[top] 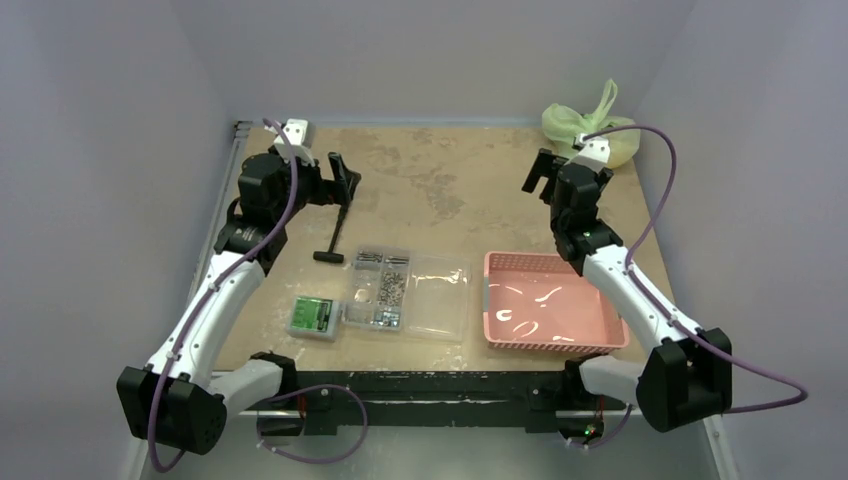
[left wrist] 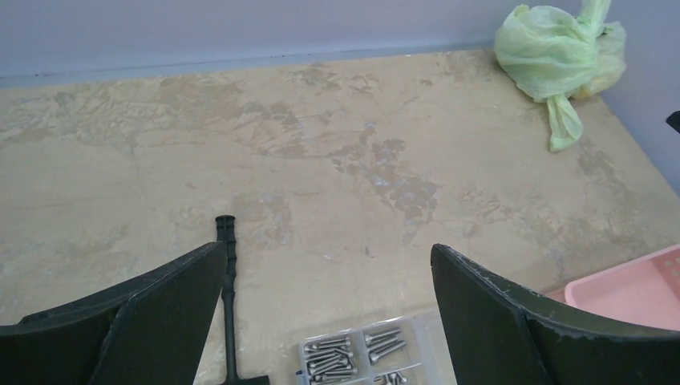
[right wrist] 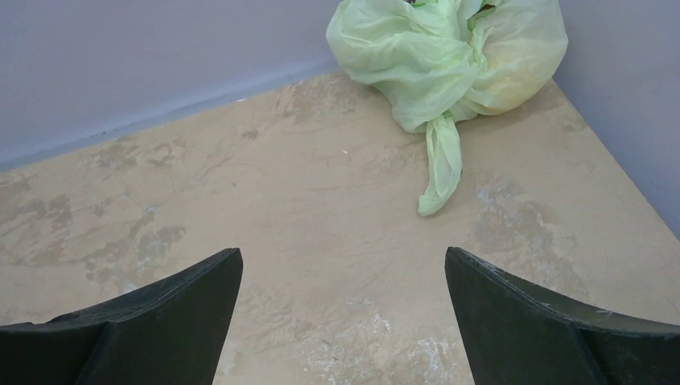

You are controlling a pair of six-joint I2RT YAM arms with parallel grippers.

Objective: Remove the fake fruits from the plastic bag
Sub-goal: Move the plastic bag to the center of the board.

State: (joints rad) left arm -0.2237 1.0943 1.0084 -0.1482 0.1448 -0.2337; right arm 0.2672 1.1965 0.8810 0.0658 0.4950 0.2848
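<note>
Tan counter [right wrist: 321, 200] holds the plastic bag [right wrist: 433, 56] ahead of the right end effector [right wrist: 343, 253], wide open and empty like the left end effector [left wrist: 328, 246]. Pinching loose film may tear or drag it.

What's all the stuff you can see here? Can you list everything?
bag: one, pale green, far right corner of the table
basket: one, pink, near right
clear box: one, see-through, near middle
screws: many, silver, inside the clear box
green box: one, just left of the clear box
tool: one, black, T-shaped, lying on the left side
table: one, tan, worn
left gripper: one, black, open, over the left side
right gripper: one, black, open, facing the bag
</note>
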